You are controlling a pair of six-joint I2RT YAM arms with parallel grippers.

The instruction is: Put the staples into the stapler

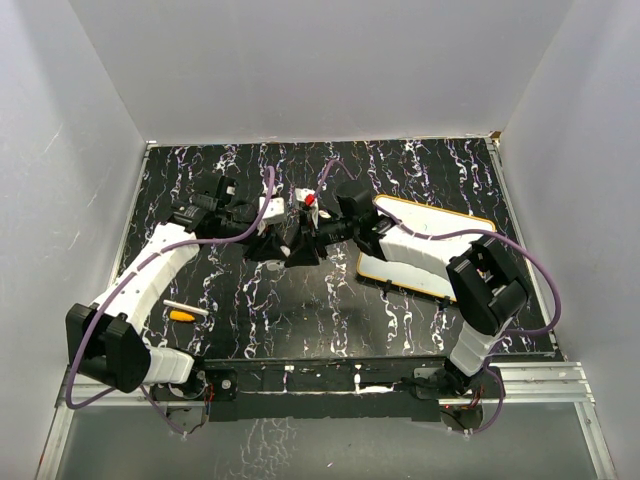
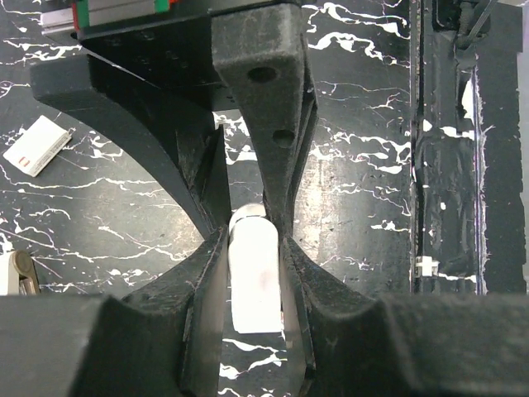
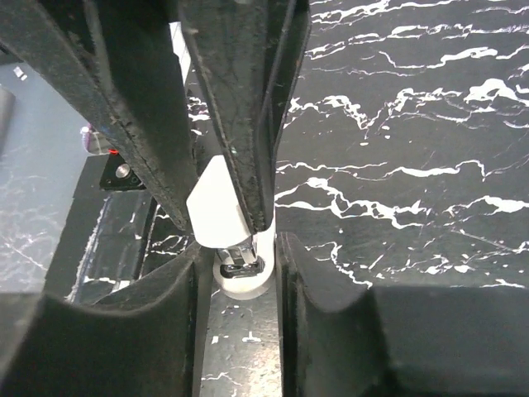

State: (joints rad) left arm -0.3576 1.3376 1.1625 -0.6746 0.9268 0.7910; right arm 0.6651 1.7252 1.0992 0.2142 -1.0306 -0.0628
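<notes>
Table [image 1: 330,320]: black, white-veined. A white board [image 1: 455,225] lies on the right side, partly under the right arm. Both arms reach in and meet at mid-table.

Left gripper [image 2: 252,248]: pressed together on the stapler [image 2: 254,289], a pad flat on each long side.

Right gripper [image 3: 240,248]: drawn in around the stapler's end, where a metal channel shows inside the white shell. The fingers look to be touching both flanks, though the contact line is in shadow.

Stapler: small, white, oblong. It is carried between the two tools, with the fingers of both close together at mid-table. The open metal end points toward the right wrist.

Staples [image 2: 37,145]: small pale box with a red mark, lying flat on the table left of the left gripper and well apart from it. Its long axis is diagonal in the left wrist view, from lower left to upper right.

Handling, by judgement: the stapler is light, with a rigid and smooth plastic shell that is likely to twist if pinched near an end. Best hold is across the long sides at mid-length. The staples box is lighter and would slide easily. It is also best taken across its narrow width. Any strip inside would snap if bent.

Thin white pen [image 1: 185,307] and orange cap [image 1: 182,316]: near the left arm, untouched.
</notes>
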